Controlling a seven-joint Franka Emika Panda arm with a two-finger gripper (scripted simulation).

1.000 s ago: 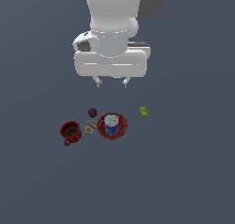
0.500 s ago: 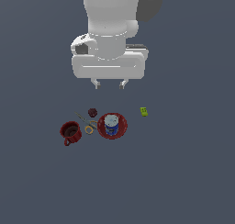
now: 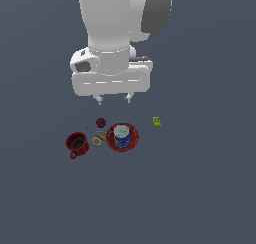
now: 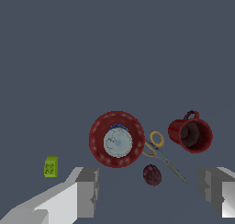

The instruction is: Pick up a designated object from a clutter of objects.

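Note:
The dark-red mug (image 3: 77, 144) with a side handle stands on the floor at the exterior view's left end of the clutter; it also shows in the wrist view (image 4: 190, 133). Beside it lie yellow-handled scissors (image 3: 96, 136), a maroon ball (image 3: 101, 122) and a red plate (image 3: 131, 142) with a blue-white can (image 3: 121, 136) on it. A lime-green block (image 3: 157, 121) sits apart toward the exterior view's right. My gripper (image 3: 114, 99) hangs open and empty well above the ball and plate, apart from the mug.
The floor (image 3: 200, 188) is a plain dark grey surface. The wrist view shows the plate (image 4: 99, 147), can (image 4: 118, 142), scissors (image 4: 159, 150) and ball between my two fingers (image 4: 87, 191), and the green block outside them.
The arm has shifted slightly toward the exterior view's left and a little lower. The objects have not moved.

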